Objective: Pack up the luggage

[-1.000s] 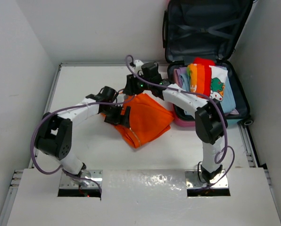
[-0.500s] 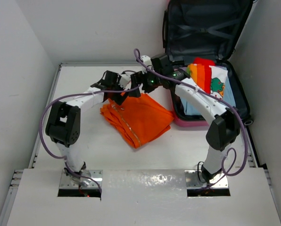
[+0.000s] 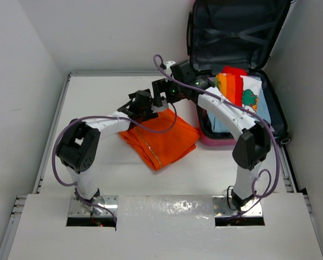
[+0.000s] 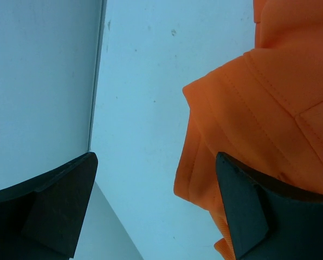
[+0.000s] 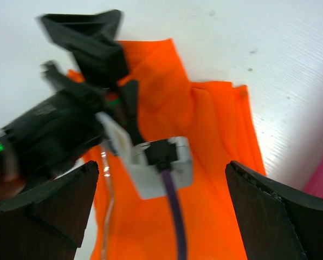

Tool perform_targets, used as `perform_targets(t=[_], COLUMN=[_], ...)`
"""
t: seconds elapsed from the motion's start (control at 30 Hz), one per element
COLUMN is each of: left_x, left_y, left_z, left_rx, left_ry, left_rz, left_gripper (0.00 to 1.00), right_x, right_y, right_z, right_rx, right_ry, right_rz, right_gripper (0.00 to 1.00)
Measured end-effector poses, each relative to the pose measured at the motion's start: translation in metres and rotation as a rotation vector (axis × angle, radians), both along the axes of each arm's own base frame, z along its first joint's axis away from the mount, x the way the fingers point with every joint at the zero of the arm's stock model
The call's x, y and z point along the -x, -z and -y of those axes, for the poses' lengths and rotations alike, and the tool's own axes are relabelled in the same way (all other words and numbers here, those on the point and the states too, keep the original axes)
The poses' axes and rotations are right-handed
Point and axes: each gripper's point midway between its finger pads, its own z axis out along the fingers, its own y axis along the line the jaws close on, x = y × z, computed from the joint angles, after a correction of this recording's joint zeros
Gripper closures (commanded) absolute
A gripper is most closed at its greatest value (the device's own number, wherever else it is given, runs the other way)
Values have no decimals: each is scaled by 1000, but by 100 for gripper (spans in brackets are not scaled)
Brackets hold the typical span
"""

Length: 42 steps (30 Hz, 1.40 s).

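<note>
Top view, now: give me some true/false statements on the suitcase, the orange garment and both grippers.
1. The suitcase lies open, its lid up against the back wall. True.
2. The orange garment is inside the suitcase. False: it lies on the table, to the suitcase's left.
3. Both the left gripper and the right gripper are open. True.
4. The left gripper is clamped on the orange garment. False: its jaws stand apart at the garment's edge, closed on nothing.
5. The suitcase is empty. False: folded clothes are already in it, a rainbow-striped piece on top.
</note>
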Motion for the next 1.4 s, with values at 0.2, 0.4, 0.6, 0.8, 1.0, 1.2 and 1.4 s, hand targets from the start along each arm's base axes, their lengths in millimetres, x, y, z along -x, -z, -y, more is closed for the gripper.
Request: perform_targets(t=[0.2,0.4,0.6,0.8,1.0,1.2,1.4], left_x=[2,56,137,177,201,193,170], left_y=[-5,24,27,50,79,92,103], left_z=[-5,-6,17,7,13,42,49], left_rx=[18,251,726,1026,1111,1182,1267], left_ry=[-27,-125,-395,-863,-1143,-1197,-1236], left_rz=[1,-237,-580,-819,-961,-1026,-1085], left_gripper=[13,22,15,0,0,0,97], right_x=[-9,-17,-17,-32,-21,-24,-20], right_y=[-2,-91,-172,-44,62,63,101], right_z=[13,51,84,64,64,53,48], right_rx=[48,-61,-181,-64,59,63,107], right_ry=[63,134,177,147,136,115,90], right_rz=[23,174,359,133,-88,-56,-109], right_gripper=[1,1,2,3,3,3,2])
